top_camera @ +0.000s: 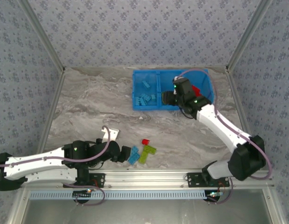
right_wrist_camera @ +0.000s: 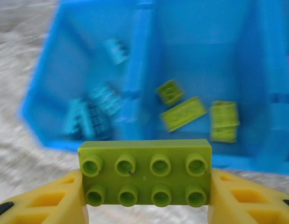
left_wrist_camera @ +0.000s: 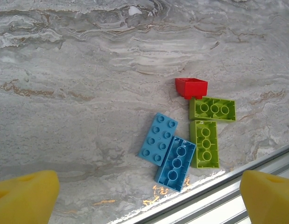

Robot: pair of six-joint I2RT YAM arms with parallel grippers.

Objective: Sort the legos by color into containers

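Marble table [top_camera: 97, 102], green lego [right_wrist_camera: 145, 172] in right end effector [right_wrist_camera: 145, 198]

Blue tray [top_camera: 146, 71] holds sorted legos [right_wrist_camera: 184, 112]; 5 loose legos [left_wrist_camera: 158, 138] clustered; 1 lime brick [right_wrist_camera: 145, 172] gripped.

The table [top_camera: 97, 102] has a grey marbled top with brownish veins. Walls [top_camera: 144, 28] papered in a pale, small flowered pattern close it in on three sides, with slanting metal posts [top_camera: 43, 35] at the corners. A silver rail [top_camera: 149, 176] runs along the near edge. A small white piece [top_camera: 114, 133] lies on the marble.
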